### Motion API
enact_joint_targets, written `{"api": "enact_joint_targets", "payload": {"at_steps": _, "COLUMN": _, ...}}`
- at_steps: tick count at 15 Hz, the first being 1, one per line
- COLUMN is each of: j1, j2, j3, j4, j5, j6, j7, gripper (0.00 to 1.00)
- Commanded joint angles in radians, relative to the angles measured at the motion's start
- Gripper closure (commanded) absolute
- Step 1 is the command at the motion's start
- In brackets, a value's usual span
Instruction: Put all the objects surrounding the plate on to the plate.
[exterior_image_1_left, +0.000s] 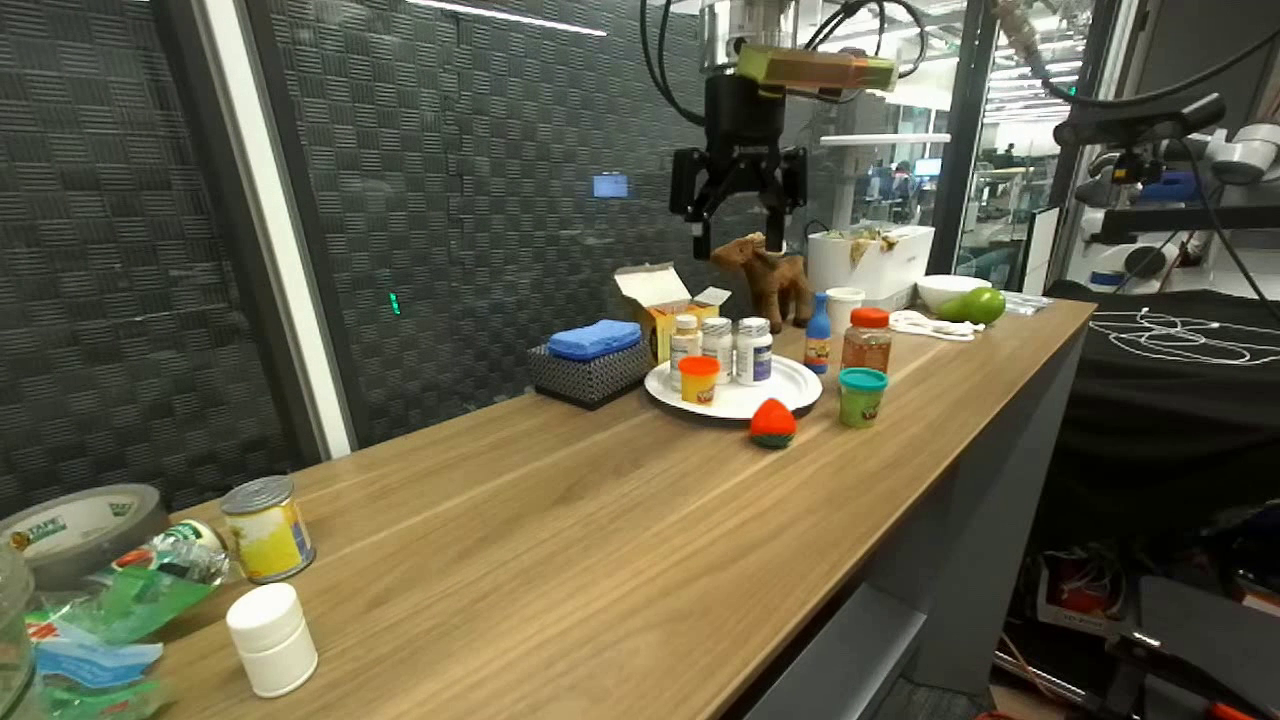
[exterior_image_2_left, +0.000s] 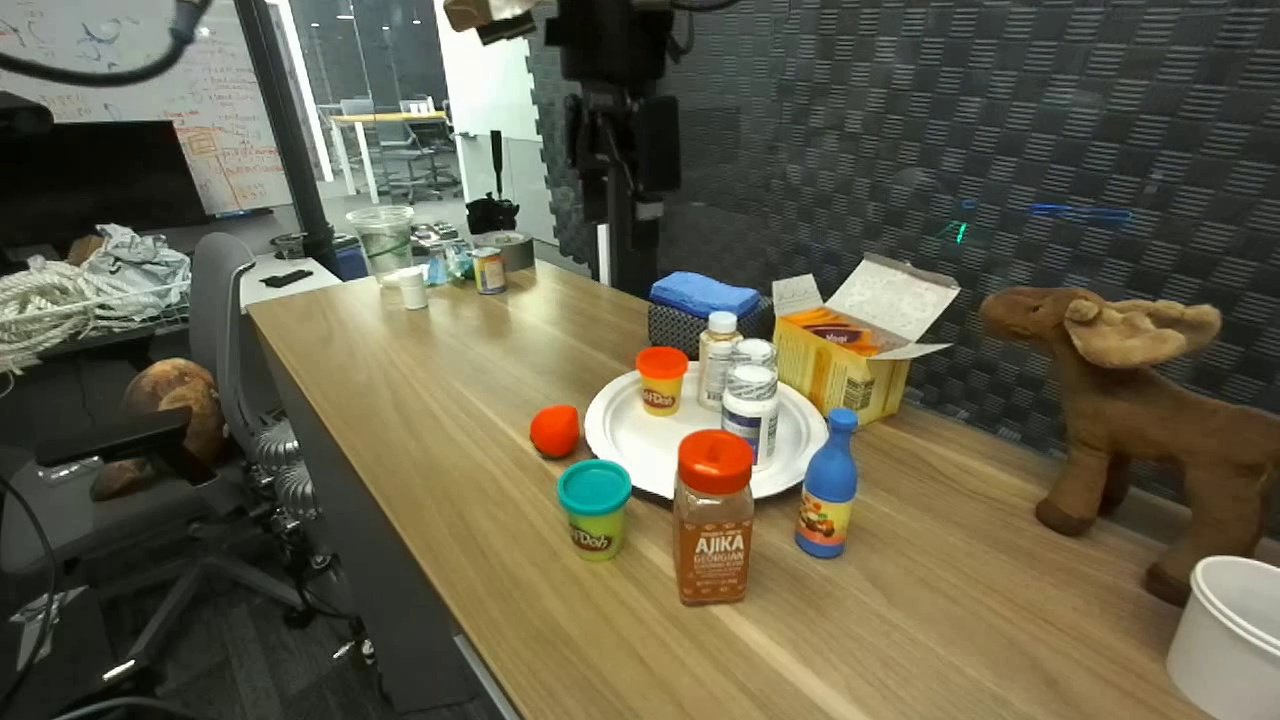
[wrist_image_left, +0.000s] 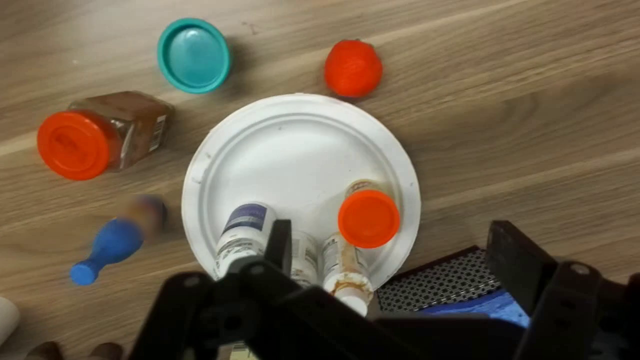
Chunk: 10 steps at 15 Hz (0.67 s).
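The arm (exterior_image_1_left: 755, 25) is glossy, silvery and cylindrical above a rounded black wrist (exterior_image_1_left: 745, 108). Where they meet sits a faceted block (exterior_image_1_left: 815, 70), yellow-green running to copper. Thin black cables (exterior_image_1_left: 660, 55) loop on both sides. The jaws are black and angular, built of jointed links (wrist_image_left: 560, 310) with round screw heads (wrist_image_left: 580, 269); one finger (exterior_image_2_left: 646, 235) bears a small pale patch (exterior_image_2_left: 649, 211).

Plate (wrist_image_left: 295, 145), smooth, paper-like to me; desk (exterior_image_2_left: 440, 390), wood-grained, faintly glossy; jar (exterior_image_2_left: 714, 530), glossy, see-through; can (exterior_image_1_left: 268, 535), metal-topped; carton (exterior_image_2_left: 845, 375), cardboard; moose (exterior_image_2_left: 1130, 420), plush; my remote tool (exterior_image_1_left: 738, 243), matt.
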Motion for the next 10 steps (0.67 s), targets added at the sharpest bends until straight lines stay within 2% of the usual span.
{"api": "enact_joint_targets", "payload": {"at_steps": 1, "j1": 0.015, "j2": -0.165, "j3": 0.029, "j4": -0.225, "j5": 0.006, "j6": 0.141, "j7": 0.06, "gripper": 0.0}}
{"api": "enact_joint_targets", "payload": {"at_steps": 7, "j1": -0.012, "j2": -0.288, "j3": 0.046, "j4": -0.506, "j5": 0.001, "j6": 0.385, "j7": 0.257, "gripper": 0.0}}
{"api": "enact_joint_targets", "payload": {"at_steps": 10, "j1": -0.012, "j2": -0.321, "j3": 0.053, "j4": -0.58, "j5": 0.068, "j6": 0.447, "j7": 0.273, "gripper": 0.0}}
